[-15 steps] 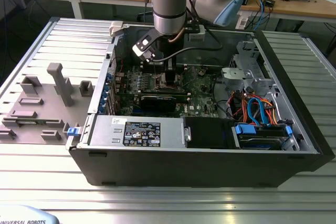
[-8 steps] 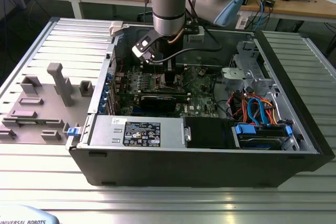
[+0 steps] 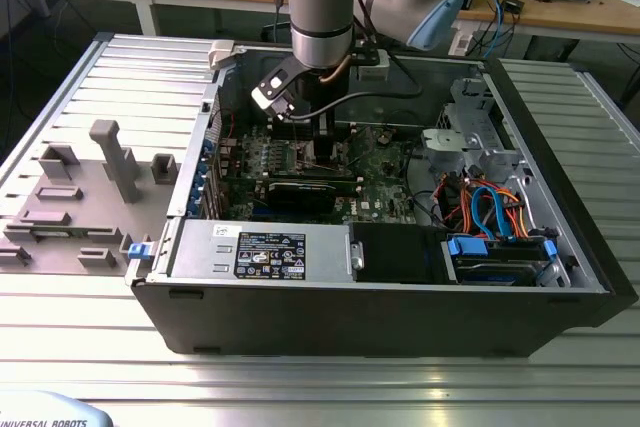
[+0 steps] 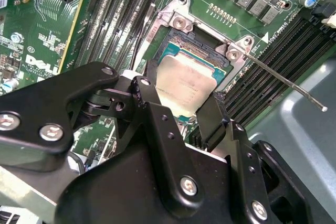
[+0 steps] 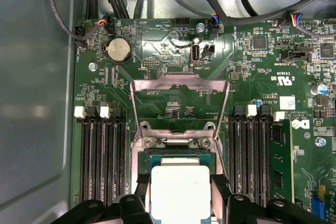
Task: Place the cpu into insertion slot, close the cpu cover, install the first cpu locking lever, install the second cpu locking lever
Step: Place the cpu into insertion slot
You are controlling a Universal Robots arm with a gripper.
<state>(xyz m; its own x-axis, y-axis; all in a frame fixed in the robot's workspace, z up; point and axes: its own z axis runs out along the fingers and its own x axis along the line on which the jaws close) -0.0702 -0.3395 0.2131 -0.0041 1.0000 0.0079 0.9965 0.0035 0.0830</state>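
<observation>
The cpu (image 5: 180, 187), a flat square chip with a dull silver top, sits between my gripper's (image 5: 180, 198) two black fingers (image 5: 220, 195), which are shut on its opposite edges. It hangs just over the insertion slot (image 5: 178, 155), whose dark edge and silver rim show beyond it. In the second wrist view the cpu (image 4: 184, 80) covers most of the insertion slot (image 4: 197, 51), with the gripper (image 4: 181, 100) clamped on it. The cpu cover (image 5: 157, 85) stands flipped open behind the socket. Both thin locking levers (image 4: 283, 80) (image 4: 146, 22) are swung free. In the exterior view the gripper (image 3: 305, 122) reaches down into the case.
Long black memory slots (image 5: 102, 156) (image 5: 252, 156) flank the socket closely. A black graphics card (image 3: 300, 192) lies nearer the front of the open computer case (image 3: 400, 317), with cables (image 3: 480, 207) and a drive bay at the exterior view's right. Grey fixtures (image 3: 110, 157) stand left.
</observation>
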